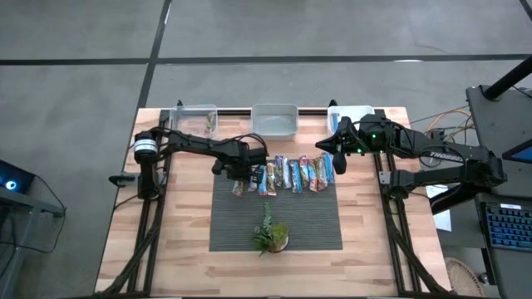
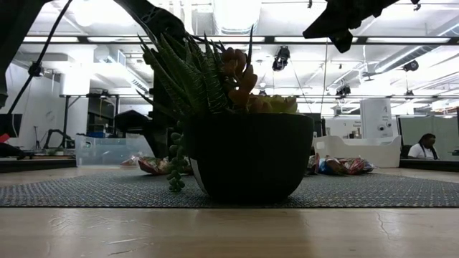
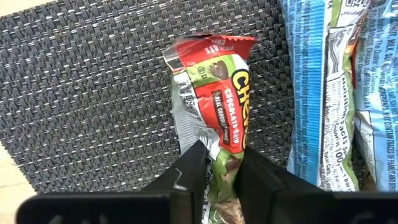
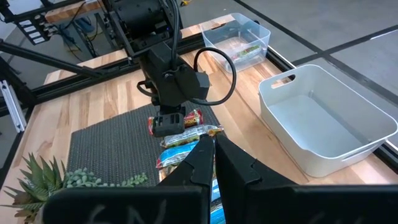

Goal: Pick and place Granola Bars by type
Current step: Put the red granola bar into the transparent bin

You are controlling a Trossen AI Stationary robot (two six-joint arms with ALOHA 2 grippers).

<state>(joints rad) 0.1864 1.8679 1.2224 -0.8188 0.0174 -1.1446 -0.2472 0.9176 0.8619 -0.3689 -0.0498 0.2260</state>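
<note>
Several granola bars (image 1: 287,174) in blue, white and red wrappers lie side by side in a row across the dark woven mat (image 1: 274,220). At the row's left end lies a red and green bar (image 3: 214,99). My left gripper (image 3: 221,180) stands over it, pointing down, shut on it. The same gripper (image 1: 241,174) shows at the row's left end in the high view. My right gripper (image 4: 214,155) is shut on nothing and hangs in the air over the row's right end (image 1: 337,158). My left gripper pinches the red and green bar between its two fingers, one finger on each long edge, near one end of the wrapper (image 3: 224,158). The fingers come from above, pointing down, and lie across the bar. The bar lies flat on the mat.
Three bins stand along the table's far edge: a clear one (image 1: 195,119) at the left with a bar in it (image 4: 245,50), a light grey one (image 1: 274,119) in the middle and a white one (image 4: 323,118) at the right. A potted plant (image 1: 270,237) stands on the mat's near part.
</note>
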